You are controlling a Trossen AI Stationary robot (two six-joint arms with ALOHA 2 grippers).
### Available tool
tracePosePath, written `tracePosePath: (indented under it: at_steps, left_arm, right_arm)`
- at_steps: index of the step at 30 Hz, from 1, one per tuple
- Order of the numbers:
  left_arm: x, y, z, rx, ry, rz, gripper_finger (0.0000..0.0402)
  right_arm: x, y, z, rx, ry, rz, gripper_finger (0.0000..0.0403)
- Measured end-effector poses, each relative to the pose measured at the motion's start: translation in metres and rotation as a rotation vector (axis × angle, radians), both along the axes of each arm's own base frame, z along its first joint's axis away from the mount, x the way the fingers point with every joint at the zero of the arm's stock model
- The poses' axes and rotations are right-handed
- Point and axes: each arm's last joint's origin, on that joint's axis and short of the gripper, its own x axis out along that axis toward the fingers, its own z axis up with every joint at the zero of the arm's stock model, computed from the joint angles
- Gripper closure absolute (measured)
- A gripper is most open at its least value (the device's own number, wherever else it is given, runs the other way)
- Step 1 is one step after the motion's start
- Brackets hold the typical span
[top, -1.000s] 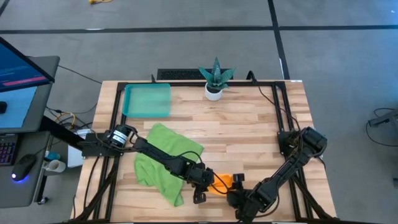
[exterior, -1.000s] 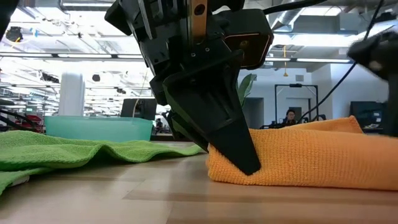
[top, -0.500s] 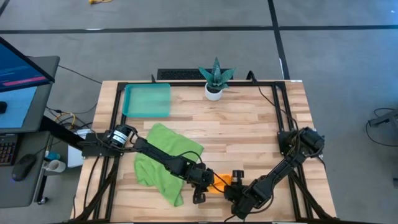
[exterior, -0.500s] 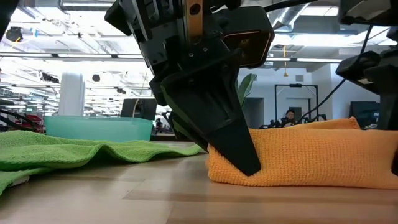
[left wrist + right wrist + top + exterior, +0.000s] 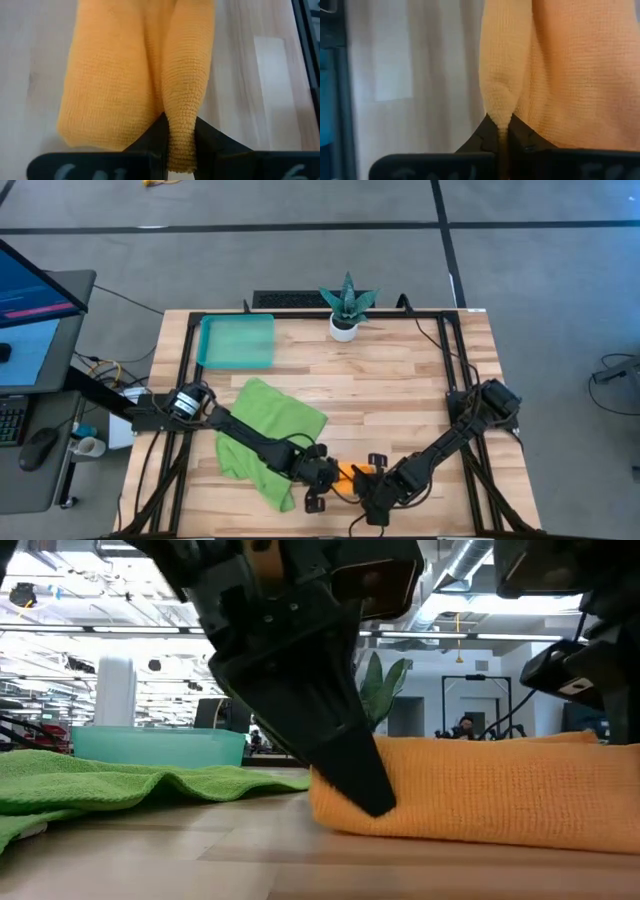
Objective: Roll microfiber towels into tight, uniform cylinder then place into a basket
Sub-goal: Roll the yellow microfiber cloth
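The orange towel (image 5: pixel 480 790) (image 5: pixel 345 473) lies bunched into a thick, long bundle on the table near the front edge, and shows between both grippers in the high view. My left gripper (image 5: pixel 180 120) is shut on its left end and my right gripper (image 5: pixel 500 120) on its right end. The green towel (image 5: pixel 265 435) lies spread and rumpled on the table to the left, partly under my left arm. The teal basket (image 5: pixel 238 342) stands at the far left of the table. My left gripper pinches a raised fold (image 5: pixel 182 105) at the orange towel's left end between its two fingers. One finger (image 5: pixel 340 755) slants down onto that end. The bundle's underside stays on the table. My right gripper pinches a narrow fold (image 5: pixel 497 97) at the orange towel's right end between its two fingers. The fold narrows to a thin ridge where it enters the fingers. The towel rests on the table.
A small white pot with a green spiky plant (image 5: pixel 346 308) stands at the far edge, right of the basket. A black frame (image 5: pixel 455 360) runs round the tabletop. Bare wood lies between the plant and the grippers.
My right gripper has shut on a fold of the orange towel's right end. My left gripper has stayed almost in place, still shut on the bundle's left end.
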Motion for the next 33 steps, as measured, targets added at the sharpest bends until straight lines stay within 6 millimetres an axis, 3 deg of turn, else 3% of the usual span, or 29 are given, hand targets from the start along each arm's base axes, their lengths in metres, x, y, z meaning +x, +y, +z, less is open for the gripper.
tracePosePath:
  at_steps: [13,23,29,33]
  left_arm:
    - [-0.009,-0.014,0.005,0.088,-0.038,0.005,0.0363]
    - [-0.011,-0.016,0.006,0.102,-0.048,0.017,0.0363]
    - [-0.003,-0.003,0.009,-0.004,-0.005,0.039,0.0363]
    - [0.0,0.003,0.009,-0.031,0.008,0.037,0.0363]
  right_arm:
    - [0.017,-0.02,0.003,0.153,0.107,-0.014,0.0381]
    - [0.013,-0.021,0.007,0.144,0.124,-0.04,0.0379]
    - [0.009,-0.023,0.018,0.139,0.112,-0.016,0.0376]
    - [0.005,-0.026,0.013,0.111,0.104,0.011,0.0379]
